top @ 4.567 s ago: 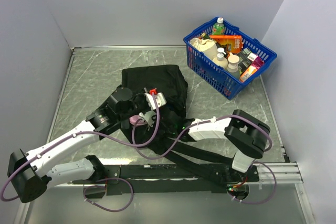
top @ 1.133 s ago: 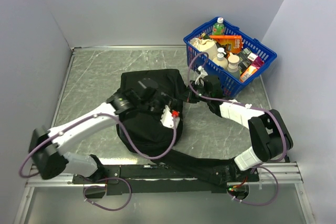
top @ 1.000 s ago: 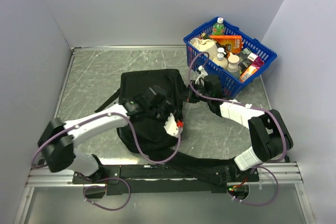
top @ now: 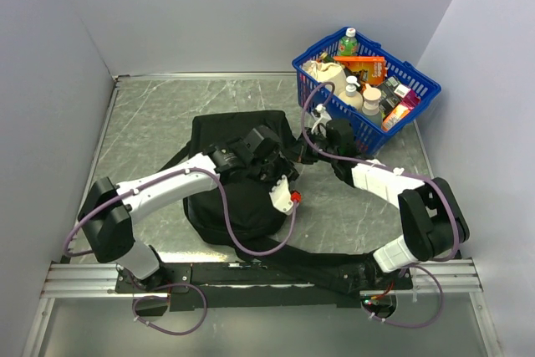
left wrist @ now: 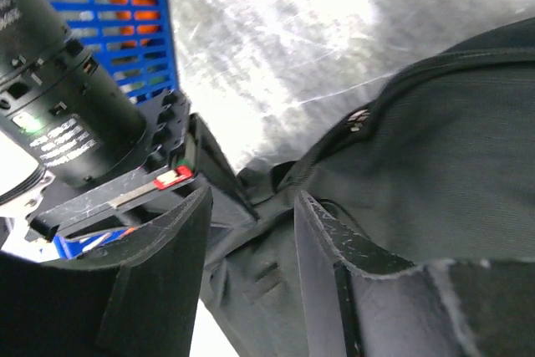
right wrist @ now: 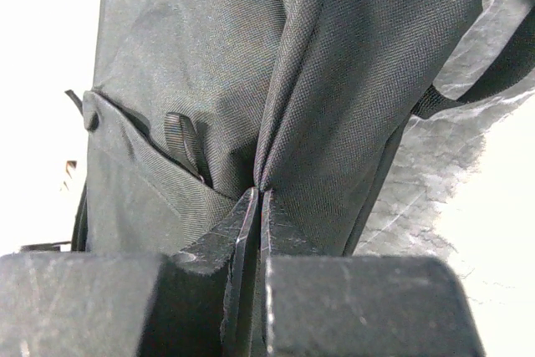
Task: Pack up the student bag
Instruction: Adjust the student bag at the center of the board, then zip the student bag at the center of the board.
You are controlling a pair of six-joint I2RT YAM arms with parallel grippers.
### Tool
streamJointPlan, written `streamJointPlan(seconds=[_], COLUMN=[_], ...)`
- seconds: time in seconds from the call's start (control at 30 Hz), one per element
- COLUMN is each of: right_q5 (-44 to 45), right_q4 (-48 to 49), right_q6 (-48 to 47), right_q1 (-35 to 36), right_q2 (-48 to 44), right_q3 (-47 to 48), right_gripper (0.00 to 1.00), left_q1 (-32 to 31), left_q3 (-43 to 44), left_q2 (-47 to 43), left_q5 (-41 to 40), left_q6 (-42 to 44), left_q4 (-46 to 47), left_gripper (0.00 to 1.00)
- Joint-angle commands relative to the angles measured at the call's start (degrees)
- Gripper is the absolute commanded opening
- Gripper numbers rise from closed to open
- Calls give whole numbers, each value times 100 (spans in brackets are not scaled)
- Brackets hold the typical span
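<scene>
The student bag (top: 238, 198) is a soft black backpack lying in the middle of the table, its straps trailing toward the arm bases. My right gripper (top: 303, 146) is at the bag's right edge; in the right wrist view it (right wrist: 257, 198) is shut on a raised fold of the bag's fabric (right wrist: 351, 81). My left gripper (top: 280, 166) reaches over the bag to the same edge. In the left wrist view it (left wrist: 251, 236) stands open, with bag fabric (left wrist: 435, 140) showing between and beyond its fingers (left wrist: 330, 240). The right arm's black wrist (left wrist: 67, 114) is close by.
A blue mesh basket (top: 330, 119) full of bottles and packets stands at the back right, just beyond the right gripper; its wall (left wrist: 125, 14) also shows in the left wrist view. Grey walls close in the table on three sides.
Over the last second my left gripper has moved right across the bag toward the right gripper. The right arm has barely moved; it came up from the bag's front in the few seconds before that.
</scene>
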Motion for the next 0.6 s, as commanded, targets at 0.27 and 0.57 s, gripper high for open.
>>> streamJointPlan(seconds=[0.27, 0.57], right_q5=[-394, -403], right_q4=[249, 240], right_q6=[-34, -87], right_q1=[285, 303], right_q2=[-440, -466], right_q3=[90, 108], right_gripper=[0, 0], left_q1=[-111, -216], left_q3=[367, 508], left_q2=[437, 709], left_q5=[165, -81], left_q6=[496, 593], left_q4=[-416, -795], left_gripper=[49, 50])
